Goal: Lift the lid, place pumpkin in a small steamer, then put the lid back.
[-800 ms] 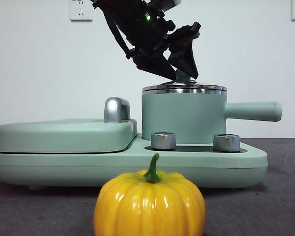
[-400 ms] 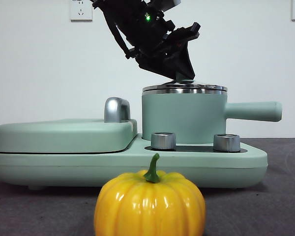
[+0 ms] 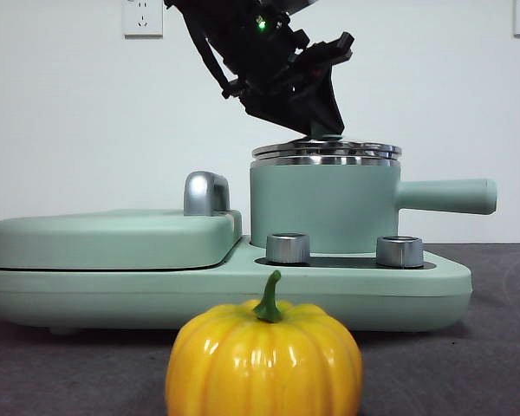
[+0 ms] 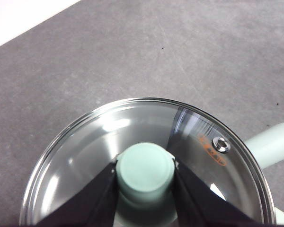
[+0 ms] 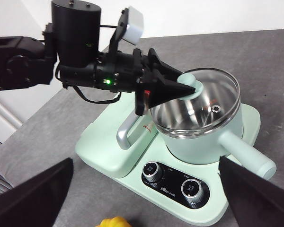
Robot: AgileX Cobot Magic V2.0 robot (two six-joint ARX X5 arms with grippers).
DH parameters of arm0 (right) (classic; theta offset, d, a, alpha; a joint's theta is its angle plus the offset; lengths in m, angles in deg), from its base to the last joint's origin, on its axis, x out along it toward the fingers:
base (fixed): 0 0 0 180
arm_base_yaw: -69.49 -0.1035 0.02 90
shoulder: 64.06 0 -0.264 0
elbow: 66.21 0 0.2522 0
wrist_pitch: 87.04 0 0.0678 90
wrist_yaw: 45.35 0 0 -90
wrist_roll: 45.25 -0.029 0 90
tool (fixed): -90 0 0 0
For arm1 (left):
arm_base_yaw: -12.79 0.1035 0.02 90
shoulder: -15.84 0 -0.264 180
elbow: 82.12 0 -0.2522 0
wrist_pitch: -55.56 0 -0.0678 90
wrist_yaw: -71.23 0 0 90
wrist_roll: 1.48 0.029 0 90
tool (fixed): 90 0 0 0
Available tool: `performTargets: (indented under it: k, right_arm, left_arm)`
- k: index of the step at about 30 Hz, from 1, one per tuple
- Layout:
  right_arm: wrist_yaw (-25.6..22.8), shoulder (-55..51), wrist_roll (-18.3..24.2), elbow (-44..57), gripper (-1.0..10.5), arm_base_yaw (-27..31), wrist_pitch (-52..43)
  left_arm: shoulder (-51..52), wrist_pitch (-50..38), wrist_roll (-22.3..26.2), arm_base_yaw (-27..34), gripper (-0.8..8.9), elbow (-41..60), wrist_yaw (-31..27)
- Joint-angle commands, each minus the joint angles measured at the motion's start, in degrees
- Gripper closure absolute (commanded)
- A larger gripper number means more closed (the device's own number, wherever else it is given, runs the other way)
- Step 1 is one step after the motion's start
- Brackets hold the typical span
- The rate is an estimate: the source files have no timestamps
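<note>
The mint-green small steamer (image 3: 321, 208) stands on the right half of a cooker base, its long handle (image 3: 446, 196) pointing right. My left gripper (image 3: 325, 130) reaches down from above and is shut on the lid's mint knob (image 4: 146, 169). The glass lid (image 3: 326, 150) with its steel rim hangs a sliver above the pot rim, roughly level. On the table in front of the cooker sits the yellow-orange pumpkin (image 3: 264, 360) with a green stem. High above and in front of the cooker, my right gripper (image 5: 146, 163) is open and holds nothing. The right wrist view shows the lid (image 5: 213, 94) and the steamer (image 5: 199, 142).
A flat mint-green griddle cover (image 3: 113, 234) with a chrome handle (image 3: 205, 192) fills the cooker's left half. Two steel dials (image 3: 288, 248) (image 3: 399, 251) sit on the base in front of the pot. The dark grey table runs out to the right.
My left gripper closed onto the lid knob and has raised the lid a little off the pot rim. The pumpkin and cooker have not moved.
</note>
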Motion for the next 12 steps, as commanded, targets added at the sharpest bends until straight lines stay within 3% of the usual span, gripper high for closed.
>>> performTargets:
  k: [1, 7, 12]
  right_arm:
    - [0.07, 0.28, -0.66, -0.94, 4.6, -0.22, -0.26]
    - [0.11, 1.31, -1.73, -0.94, 4.6, -0.76, 3.23]
    - [0.00, 3.93, -3.82, -0.94, 4.6, -4.39, 3.96]
  left_arm:
    - [2.73, -0.98, -0.15, -0.52, 7.25, -2.29, 0.07]
    - [7.58, 3.17, 0.00, 0.17, 7.25, -2.29, 0.07]
    - [12.11, 7.19, 0.48, 2.21, 7.26, -2.29, 0.07]
